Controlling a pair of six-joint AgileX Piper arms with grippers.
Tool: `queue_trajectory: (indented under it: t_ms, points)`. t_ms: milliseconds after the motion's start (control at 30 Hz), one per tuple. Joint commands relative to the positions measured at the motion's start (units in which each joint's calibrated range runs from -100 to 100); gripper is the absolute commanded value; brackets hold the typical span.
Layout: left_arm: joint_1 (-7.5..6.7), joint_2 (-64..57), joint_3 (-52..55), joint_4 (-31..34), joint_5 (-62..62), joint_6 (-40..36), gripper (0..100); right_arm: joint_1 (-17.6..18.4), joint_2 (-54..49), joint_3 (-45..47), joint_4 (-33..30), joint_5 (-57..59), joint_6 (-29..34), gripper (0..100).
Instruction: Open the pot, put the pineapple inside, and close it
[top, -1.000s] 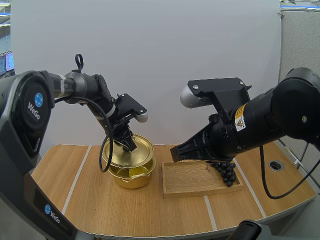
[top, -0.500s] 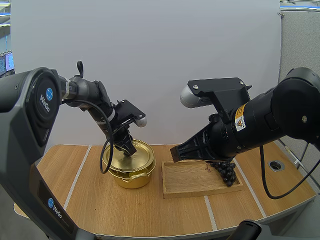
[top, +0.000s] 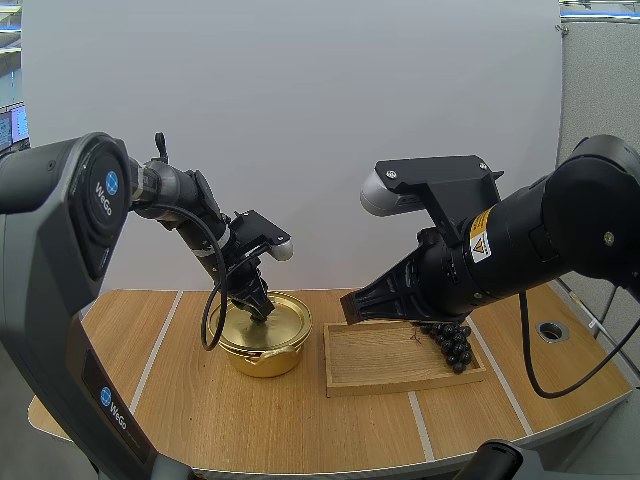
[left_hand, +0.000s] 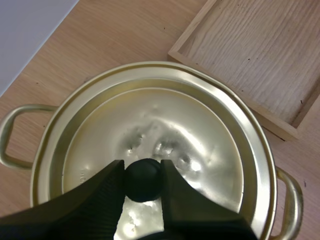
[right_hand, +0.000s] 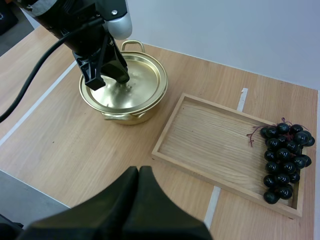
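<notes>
Grip at left: our left gripper (left_hand: 142, 172) is closed partway, its two black fingers pinching the small round black knob (left_hand: 143, 181) from either side.
Lid: the knob stands at the middle of the shallow round golden metal lid (left_hand: 170, 120), which we see lying level on the pot.
Pot: the golden metal pot with two loop handles (top: 262, 358) sits on the light wooden table (top: 300, 425), just beside the tray's left edge.
Grip at right: our right gripper (right_hand: 138, 172) hangs above the table's near side, its fingers pressed together as one dark wedge with nothing between them.
Tray: the flat rectangular wooden tray (right_hand: 210, 142) lies to the right of the pot.
Fruit: a bunch of dark purple grapes (right_hand: 284, 160) lies at the tray's right end, well apart from the pot.
</notes>
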Motion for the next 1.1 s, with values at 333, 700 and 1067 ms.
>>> queue_trajectory:
  t_ms: [333, 700, 1067]
  points:
    - [0.03, -0.57, -0.03, -1.50, 6.85, 0.86, 100, -0.23, -0.60, 0.11, -0.20, 0.00, -0.24, 0]
    - [0.03, -10.88, -3.00, -1.38, 12.04, 0.28, 100, -0.23, -0.60, 0.11, -0.20, 0.00, -0.24, 0]
    - [0.03, -34.52, -13.98, 0.61, 16.60, -2.38, 100, -0.23, -0.60, 0.11, -0.20, 0.00, -0.24, 0]
